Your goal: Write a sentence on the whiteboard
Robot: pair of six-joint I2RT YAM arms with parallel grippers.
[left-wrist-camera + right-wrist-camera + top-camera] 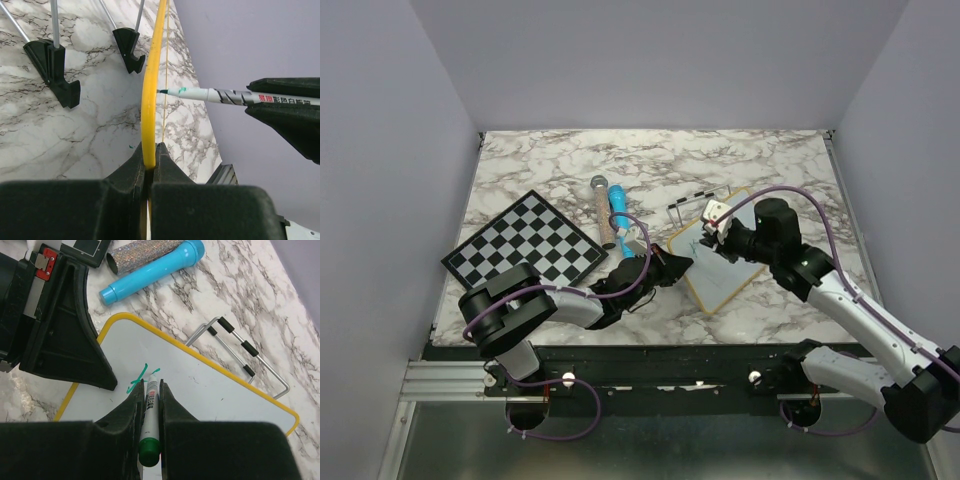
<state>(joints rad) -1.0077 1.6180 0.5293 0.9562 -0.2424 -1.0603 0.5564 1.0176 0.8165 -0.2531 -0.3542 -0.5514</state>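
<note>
The whiteboard [725, 262] lies tilted on the marble table, right of centre; in the wrist views its rim is yellow [200, 352]. My left gripper [672, 265] is shut on the board's near-left edge, and that yellow edge [149, 100] runs up from between its jaws [150, 150]. My right gripper [715, 232] hovers over the board, shut on a green-capped marker [150, 405]. The marker tip [154, 373] touches the white surface. A few green strokes [136, 381] of the sentence sit just left of the tip. The marker [210, 94] also shows side-on, meeting the board.
A black-and-white chessboard [525, 245] lies at the left. A blue toy microphone [620, 212] and a glittery tube [602, 215] lie behind the left gripper. A wire stand with black feet [245, 347] rests on the table past the board's far edge [695, 205].
</note>
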